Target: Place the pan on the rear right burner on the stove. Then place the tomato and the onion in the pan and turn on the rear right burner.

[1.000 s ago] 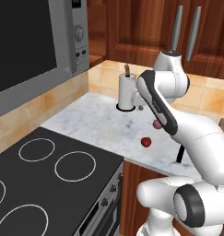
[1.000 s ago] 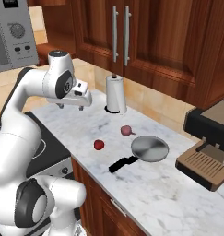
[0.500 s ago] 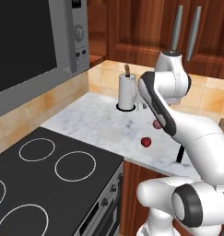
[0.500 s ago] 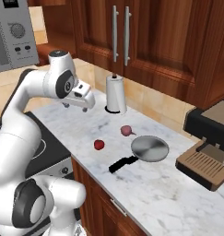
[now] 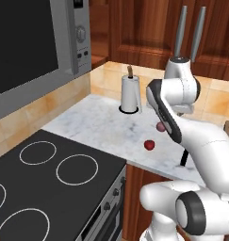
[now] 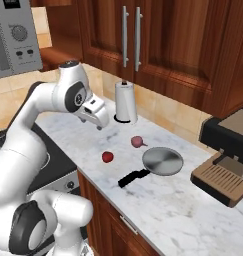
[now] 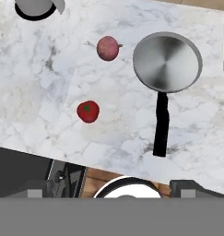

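The end effector hangs wide open and empty high over the white marble bench, with the small round silver metal pan lying below it, and reaching down crooked could push its thin black handle away.

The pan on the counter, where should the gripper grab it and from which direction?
Probably the straight black handle, taken from above with the fingers across its width. The pan lies flat on the marble counter, its handle sticking out toward the counter's front edge, clear of the onion and tomato.
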You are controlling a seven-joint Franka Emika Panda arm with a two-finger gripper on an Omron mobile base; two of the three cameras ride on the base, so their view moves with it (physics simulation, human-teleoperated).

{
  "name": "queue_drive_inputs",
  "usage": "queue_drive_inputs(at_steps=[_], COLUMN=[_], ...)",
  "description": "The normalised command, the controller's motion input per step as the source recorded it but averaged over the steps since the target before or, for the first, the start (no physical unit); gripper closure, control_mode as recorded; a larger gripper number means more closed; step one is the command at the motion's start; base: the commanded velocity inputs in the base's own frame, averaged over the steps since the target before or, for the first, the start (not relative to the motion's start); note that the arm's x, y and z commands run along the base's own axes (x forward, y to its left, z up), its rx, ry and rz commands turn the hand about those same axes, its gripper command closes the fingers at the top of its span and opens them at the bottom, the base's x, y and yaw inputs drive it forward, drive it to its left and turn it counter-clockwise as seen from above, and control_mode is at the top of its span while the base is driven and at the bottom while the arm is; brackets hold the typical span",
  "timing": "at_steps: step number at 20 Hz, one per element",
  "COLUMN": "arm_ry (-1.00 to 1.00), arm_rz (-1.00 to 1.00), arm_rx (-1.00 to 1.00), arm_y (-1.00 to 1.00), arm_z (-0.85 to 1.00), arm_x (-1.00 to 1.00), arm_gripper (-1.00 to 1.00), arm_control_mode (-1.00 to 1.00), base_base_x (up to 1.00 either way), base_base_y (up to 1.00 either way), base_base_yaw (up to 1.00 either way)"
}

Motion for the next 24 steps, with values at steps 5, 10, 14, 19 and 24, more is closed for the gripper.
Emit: queue_drive_inputs(at_steps=[5, 10, 14, 19, 24], arm_ry=[0.0, 0.0, 0.01, 0.05, 0.04], arm_rz=[-0.11, -0.06, -0.04, -0.04, -0.05], arm_rx=[0.01, 0.03, 0.05, 0.06, 0.04], arm_y=[-0.33, -0.34, -0.4, -0.26, -0.19], arm_z=[-0.3, -0.27, -0.17, -0.29, -0.41], arm_x=[-0.33, -0.23, -0.01, 0.0, 0.0], arm_gripper=[-1.0, -1.0, -1.0, -1.0, -1.0], arm_control_mode=[-1.0, -1.0, -1.0, -1.0, -1.0], base_base_x=[0.0, 0.0, 0.0, 0.0, 0.0], base_base_y=[0.0, 0.0, 0.0, 0.0, 0.0], base_base_yaw=[0.0, 0.0, 0.0, 0.0, 0.0])
